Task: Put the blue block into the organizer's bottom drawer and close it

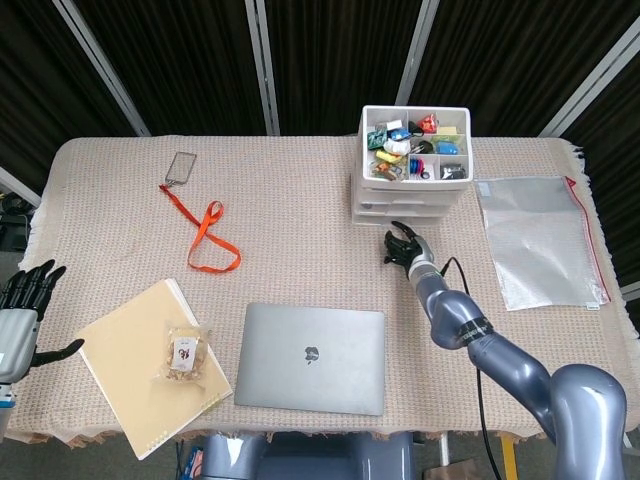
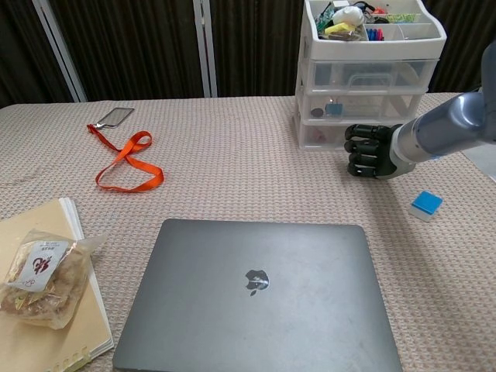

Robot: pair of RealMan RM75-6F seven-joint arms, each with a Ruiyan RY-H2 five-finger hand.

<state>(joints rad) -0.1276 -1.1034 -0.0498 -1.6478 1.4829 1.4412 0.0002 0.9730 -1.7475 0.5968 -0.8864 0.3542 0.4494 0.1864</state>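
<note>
The blue block (image 2: pixel 426 204) lies on the tablecloth, right of and nearer than my right hand; the head view does not show it. The white three-drawer organizer (image 1: pixel 413 165) (image 2: pixel 364 77) stands at the back right, its top tray full of small items. Its bottom drawer (image 2: pixel 329 134) looks closed. My right hand (image 2: pixel 370 151) (image 1: pixel 403 245) hovers just in front of that drawer with its fingers curled in and nothing visible in them. Whether it touches the drawer front is unclear. My left hand (image 1: pixel 20 310) hangs off the table's left edge, fingers spread and empty.
A closed grey laptop (image 2: pixel 260 294) fills the near centre. An orange lanyard (image 2: pixel 128 164) and a clear badge holder lie at the back left. A tan notebook (image 1: pixel 150 365) with a snack bag (image 2: pixel 39 271) sits at the near left. A clear zip pouch (image 1: pixel 540 240) lies right of the organizer.
</note>
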